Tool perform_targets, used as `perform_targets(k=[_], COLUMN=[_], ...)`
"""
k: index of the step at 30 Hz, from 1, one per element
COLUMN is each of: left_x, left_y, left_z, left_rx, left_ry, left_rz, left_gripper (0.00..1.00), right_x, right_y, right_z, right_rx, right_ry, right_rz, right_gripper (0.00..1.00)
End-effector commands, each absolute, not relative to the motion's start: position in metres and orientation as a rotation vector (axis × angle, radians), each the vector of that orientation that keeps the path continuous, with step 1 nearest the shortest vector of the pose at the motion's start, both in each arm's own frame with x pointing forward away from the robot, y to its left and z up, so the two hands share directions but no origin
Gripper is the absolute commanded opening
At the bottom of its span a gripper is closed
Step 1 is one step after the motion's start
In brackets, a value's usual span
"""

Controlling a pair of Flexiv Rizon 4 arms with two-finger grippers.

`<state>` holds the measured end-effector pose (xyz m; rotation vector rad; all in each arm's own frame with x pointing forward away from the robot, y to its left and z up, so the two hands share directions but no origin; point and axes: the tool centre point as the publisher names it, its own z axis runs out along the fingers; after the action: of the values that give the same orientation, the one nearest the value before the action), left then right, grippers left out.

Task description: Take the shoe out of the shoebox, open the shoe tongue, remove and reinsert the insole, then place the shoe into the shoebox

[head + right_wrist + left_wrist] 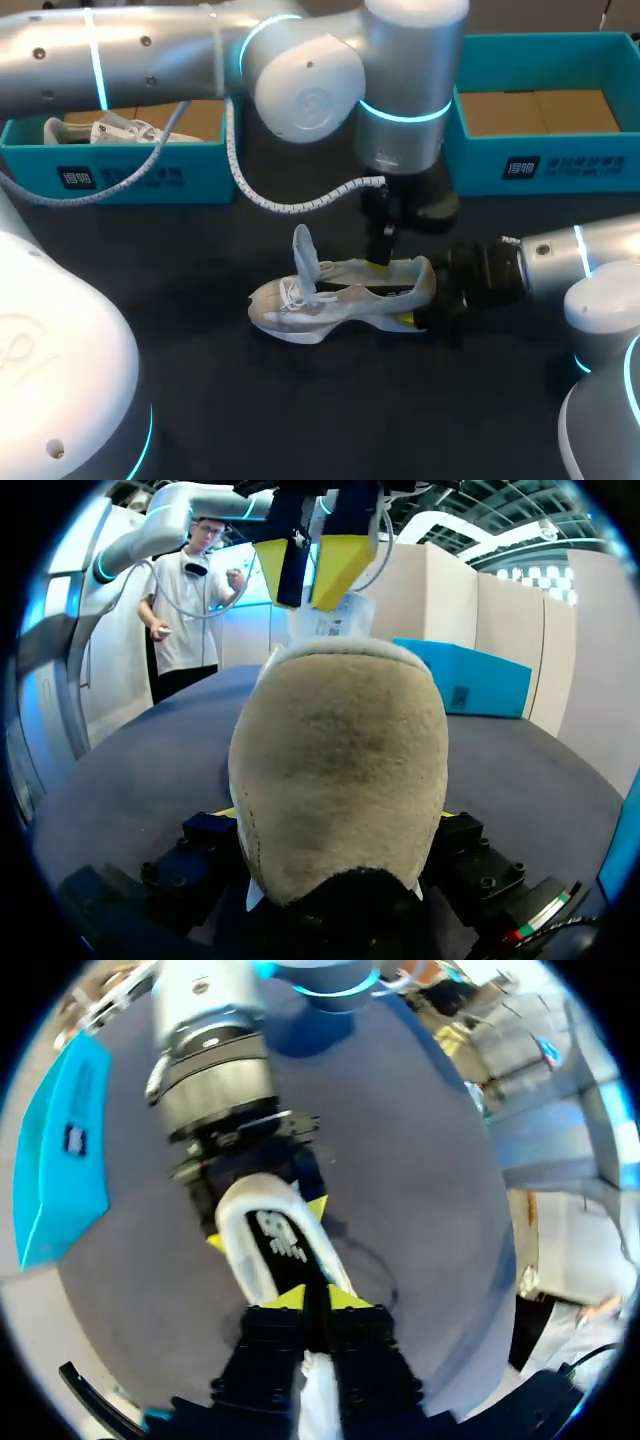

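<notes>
One pale suede trainer (330, 300): toe 9, heel 3 o'clock.
R jaws: clamping heel.
L jaws: over opening, grip can't tell.

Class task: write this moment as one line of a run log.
shoe: on table | tongue: up | right gripper: shut on heel | left gripper: shut, at insole

Shoe (340, 295) on table (300, 400), before left shoebox (120, 170) and right shoebox (560, 160).

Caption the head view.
Right gripper holds the white shoe by its heel; left gripper points down into the opening, tongue raised.
</notes>
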<state>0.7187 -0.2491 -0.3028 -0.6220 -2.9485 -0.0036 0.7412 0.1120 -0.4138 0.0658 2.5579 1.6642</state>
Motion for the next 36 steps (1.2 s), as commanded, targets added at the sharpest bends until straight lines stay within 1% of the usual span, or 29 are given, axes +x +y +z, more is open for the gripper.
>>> perform_targets(k=[1,5,7,28,36], left_x=[0.724,0.721,0.719,0.720,0.722], left_y=[-0.250,-0.250,-0.252,-0.252,-0.247], left_z=[-0.316,-0.326,-0.329,-0.332,-0.343], left_rx=[-0.651,-0.602,-0.480,-0.474,-0.441], left_ry=[-2.882,-2.866,-2.882,-2.876,-2.925], left_rz=[0.067,0.073,0.059,0.032,0.127], left_gripper=[0.00,0.00,0.00,0.00,0.00], right_x=[0.741,0.741,0.741,0.741,0.741], right_y=[0.113,0.113,0.113,0.113,0.113], right_z=[-0.414,-0.414,-0.414,-0.414,-0.414], right_rx=[0.066,0.066,0.066,0.066,0.066], right_ry=[2.560,2.560,2.560,2.560,2.560], right_rz=[1.661,1.661,1.661,1.661,1.661], right_gripper=[0.00,0.00,0.00,0.00,0.00])
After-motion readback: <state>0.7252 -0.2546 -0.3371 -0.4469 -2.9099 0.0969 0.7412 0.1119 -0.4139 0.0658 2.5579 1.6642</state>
